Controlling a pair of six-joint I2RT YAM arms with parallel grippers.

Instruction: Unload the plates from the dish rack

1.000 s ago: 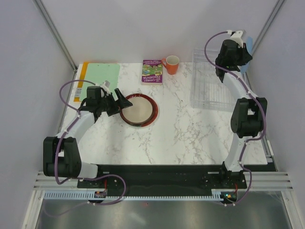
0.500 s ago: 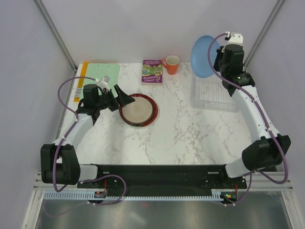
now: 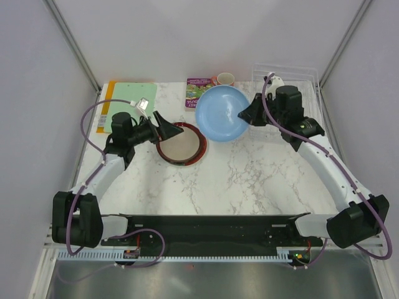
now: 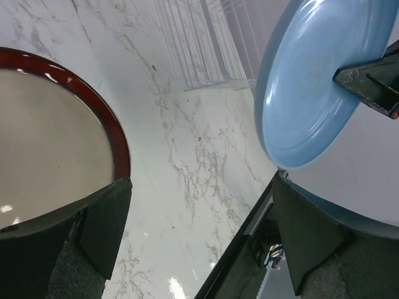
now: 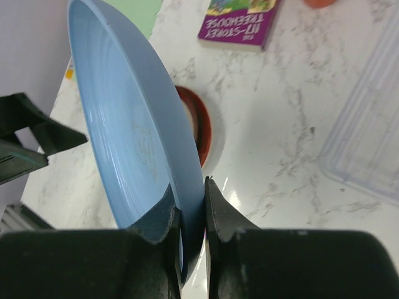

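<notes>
My right gripper (image 3: 245, 116) is shut on the rim of the light blue plate (image 3: 221, 113) and holds it roughly flat above the table's middle, left of the dish rack (image 3: 312, 78). In the right wrist view my fingers (image 5: 218, 215) pinch the blue plate's (image 5: 124, 124) rim. The dark-red-rimmed plate with cream centre (image 3: 181, 143) lies flat on the table. My left gripper (image 3: 166, 128) is open and empty over its left rim; its wrist view shows that plate (image 4: 56, 137), the blue plate (image 4: 318, 81) and the rack (image 4: 206, 43). The flower-pattern plate is out of view.
A purple book (image 3: 197, 86) and an orange mug (image 3: 225, 78) sit at the back, partly behind the blue plate. A green clipboard (image 3: 132, 99) lies at the back left. Grey walls close in both sides.
My right arm has swung the blue plate from above the rack leftward to over the table's middle. My left gripper has shifted slightly right, staying open.
</notes>
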